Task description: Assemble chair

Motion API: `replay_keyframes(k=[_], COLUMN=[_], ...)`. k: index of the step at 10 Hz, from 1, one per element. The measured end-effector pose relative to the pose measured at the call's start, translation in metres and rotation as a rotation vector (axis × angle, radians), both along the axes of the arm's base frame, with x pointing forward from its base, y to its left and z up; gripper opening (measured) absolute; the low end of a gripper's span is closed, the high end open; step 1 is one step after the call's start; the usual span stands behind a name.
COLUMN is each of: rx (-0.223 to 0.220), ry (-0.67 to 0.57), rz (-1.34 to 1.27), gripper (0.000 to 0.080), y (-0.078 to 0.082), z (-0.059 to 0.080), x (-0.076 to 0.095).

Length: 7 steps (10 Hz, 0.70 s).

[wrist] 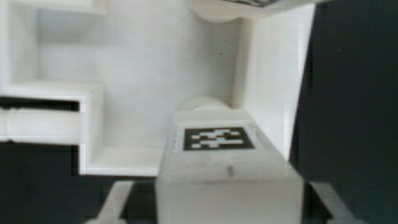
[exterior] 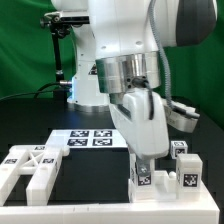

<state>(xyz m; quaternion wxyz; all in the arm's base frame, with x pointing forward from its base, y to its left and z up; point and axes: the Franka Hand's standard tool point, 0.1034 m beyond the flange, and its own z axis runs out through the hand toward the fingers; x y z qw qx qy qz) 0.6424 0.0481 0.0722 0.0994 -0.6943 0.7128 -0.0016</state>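
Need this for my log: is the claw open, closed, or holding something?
Claw: closed on a tagged white chair piece.

Bright, even light; soft low-resolution frames; chair piece (wrist: 222, 178) washed-out and blurry up close

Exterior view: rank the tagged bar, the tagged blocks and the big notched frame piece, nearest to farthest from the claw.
1. the tagged bar, right under the claw.
2. the tagged blocks, close by on the exterior view's right.
3. the notched frame piece, far off on the exterior view's left.
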Motion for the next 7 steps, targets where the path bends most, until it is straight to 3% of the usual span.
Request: replay_keyframes(k=[2,3,4,5,6,7], rx=[0.015,0.012,0.011,-0.009,-0.035,-0.045], ry=[0.010,0.007,0.006,0.000,-0.023,-0.032], rz=[-0.072,-0.051,-0.044,0.119,0.345,0.526], gripper=[0.0285,0.0346,0.0532,0.0532,0.0625,0.0642], y=[0.0003,0.0005,0.0007,0.0012,0.0017,0.0036], z=[-0.0005,-0.0005,-0.0006,-0.0010,-0.0020,-0.0046], x=[-0.0003,-0.0003,-0.0004,-0.0018,-0.0032,-0.0075])
